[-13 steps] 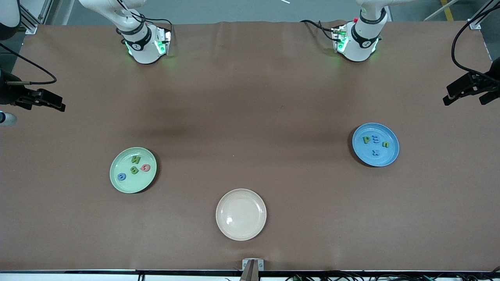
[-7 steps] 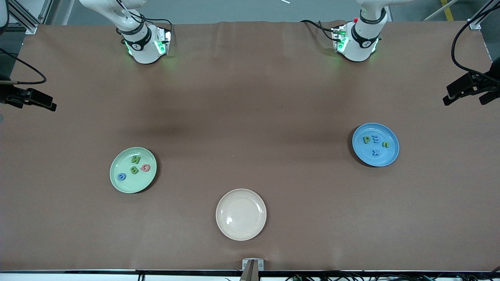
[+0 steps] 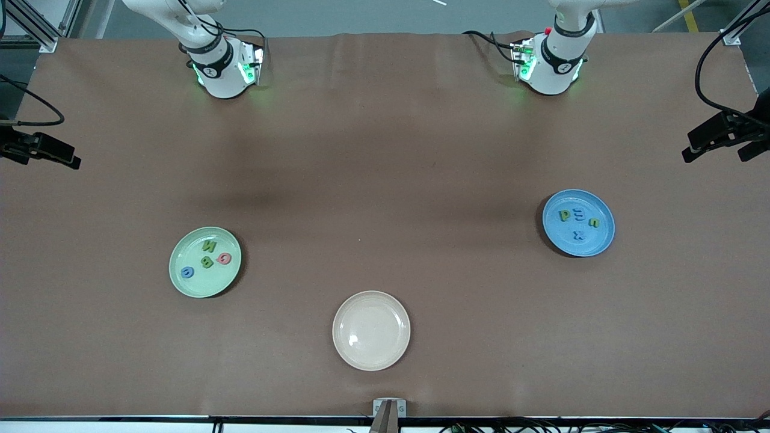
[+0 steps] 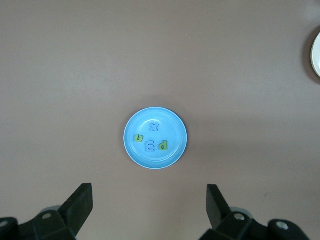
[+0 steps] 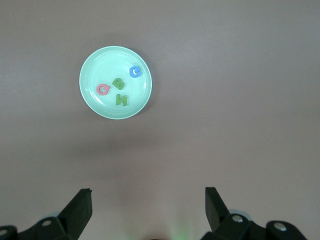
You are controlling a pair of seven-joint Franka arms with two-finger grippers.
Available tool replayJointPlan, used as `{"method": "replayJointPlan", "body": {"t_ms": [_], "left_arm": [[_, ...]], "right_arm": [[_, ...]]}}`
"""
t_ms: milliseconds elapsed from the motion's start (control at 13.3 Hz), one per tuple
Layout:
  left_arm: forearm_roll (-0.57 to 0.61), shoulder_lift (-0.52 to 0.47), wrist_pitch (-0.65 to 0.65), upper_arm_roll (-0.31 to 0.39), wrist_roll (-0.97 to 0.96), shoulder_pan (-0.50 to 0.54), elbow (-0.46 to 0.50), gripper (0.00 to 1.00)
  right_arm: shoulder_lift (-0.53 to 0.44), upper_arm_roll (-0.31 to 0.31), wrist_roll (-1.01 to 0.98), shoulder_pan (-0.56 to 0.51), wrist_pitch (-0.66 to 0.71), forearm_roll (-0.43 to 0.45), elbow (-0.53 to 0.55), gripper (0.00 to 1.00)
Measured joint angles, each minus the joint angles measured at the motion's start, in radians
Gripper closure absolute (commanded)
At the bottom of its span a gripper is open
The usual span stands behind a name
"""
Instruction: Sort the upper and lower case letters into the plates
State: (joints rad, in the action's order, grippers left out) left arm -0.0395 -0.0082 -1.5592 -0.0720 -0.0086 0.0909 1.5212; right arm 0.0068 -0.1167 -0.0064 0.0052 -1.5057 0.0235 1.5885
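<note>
Front view: mint green plate (image 3: 205,261) toward right arm's end of worktop (image 3: 385,180), sky blue plate (image 3: 578,222) toward left arm's end; cream plate (image 3: 371,330) between them, nearer camera, bare

Left claw (image 4: 150,202) high over worktop just beside blue plate, released, holding nothing; right claw (image 5: 149,205) high over worktop near green plate, released

Brown cloth covers worktop

Letters: green plate G, B, N, plus blue one; blue plate x, u, E, d
</note>
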Motion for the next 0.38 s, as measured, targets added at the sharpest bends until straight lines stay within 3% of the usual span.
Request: {"method": "replayJointPlan", "body": {"t_ms": [377], "left_arm": [[0.000, 0.000, 0.000, 0.000, 0.000, 0.000, 0.000, 0.00]], "right_arm": [[-0.029, 0.001, 0.000, 0.000, 0.007, 0.000, 0.017, 0.00]]}}
